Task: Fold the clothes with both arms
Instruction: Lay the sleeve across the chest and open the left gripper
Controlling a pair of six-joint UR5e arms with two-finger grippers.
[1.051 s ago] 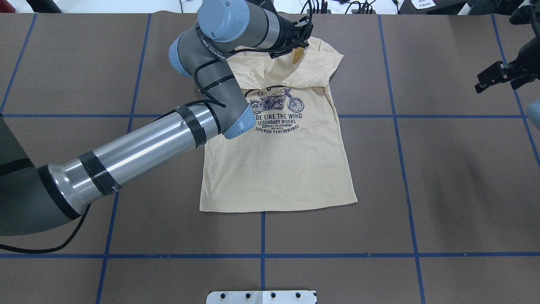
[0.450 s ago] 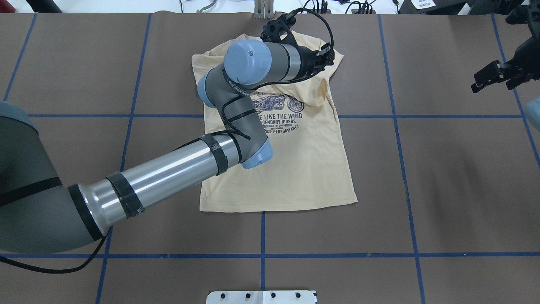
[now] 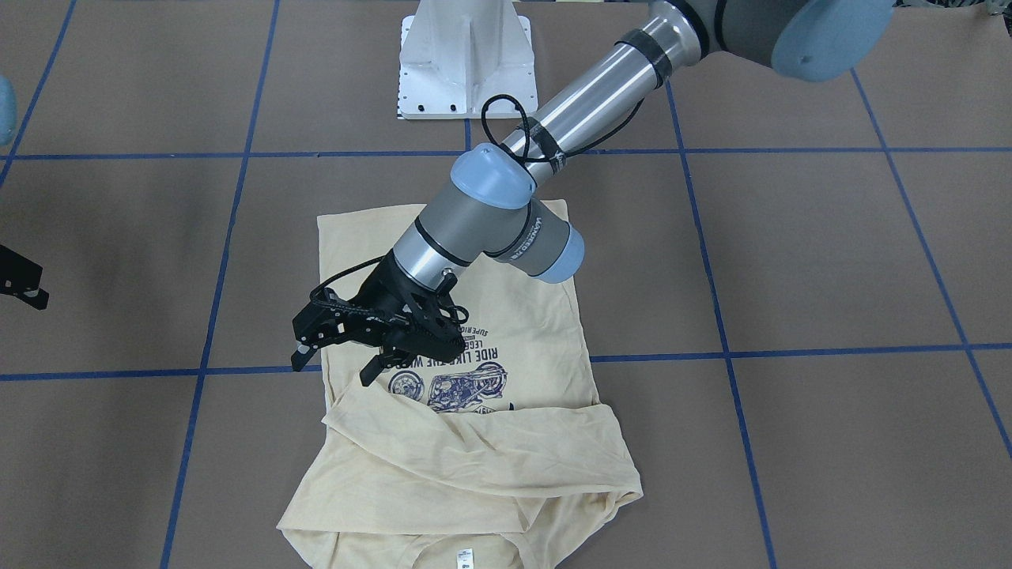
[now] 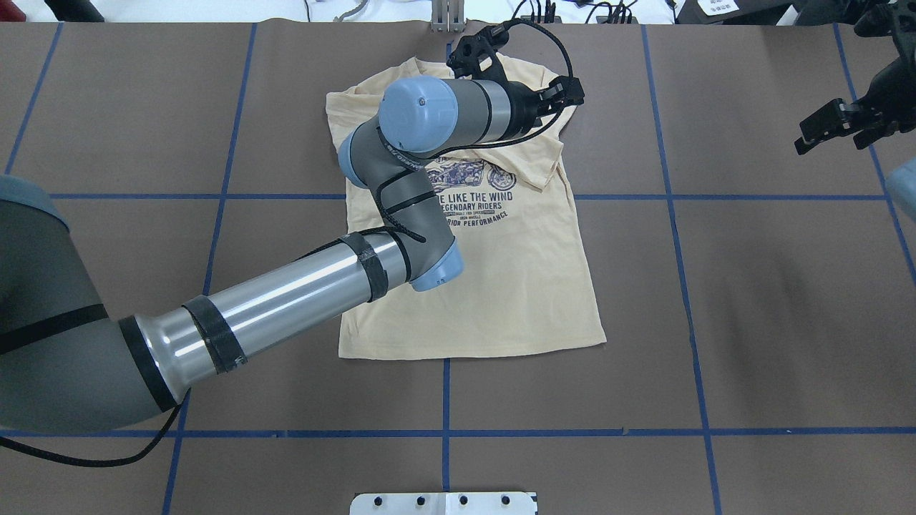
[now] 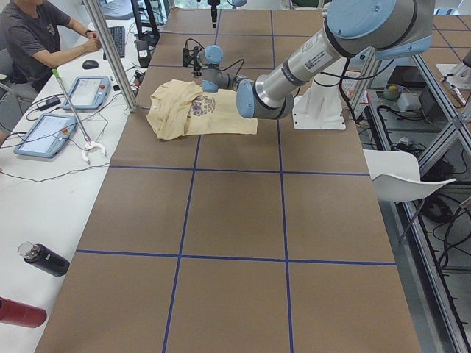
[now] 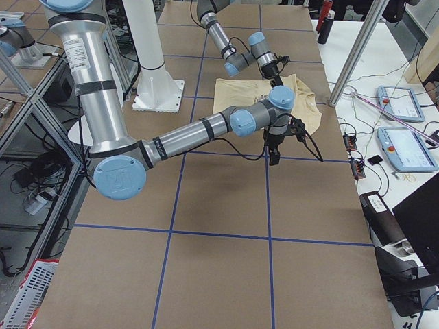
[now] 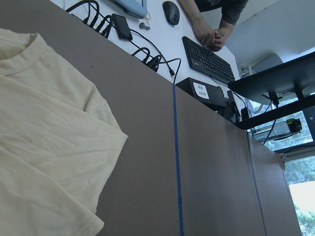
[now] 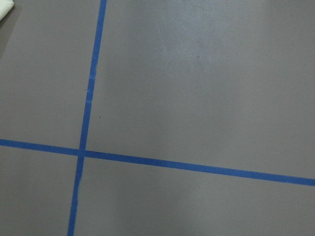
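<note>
Folding looks to be at an early stage. The T-shirt (image 4: 501,286) lies print-up near the middle of the surface (image 4: 787,286), its hem toward the robot and its collar toward the far edge. At the collar end, cloth is laid back over itself across the shoulders and just reaches the motorcycle print. That layer is loose and creased rather than squared. From the print down to the hem the body lies flat in a single spread, with no side or lengthwise fold yet.

The left end effector (image 3: 332,370) hovers over the shirt's edge beside the print, fingers parted, with nothing between them. The right end effector (image 4: 830,129) hangs well apart from the shirt, over bare surface. It grips nothing, and it stands fully open.

By my reading, most of the work is left: tidying the shoulder fold, bringing the sides in, and doubling the body over.
</note>
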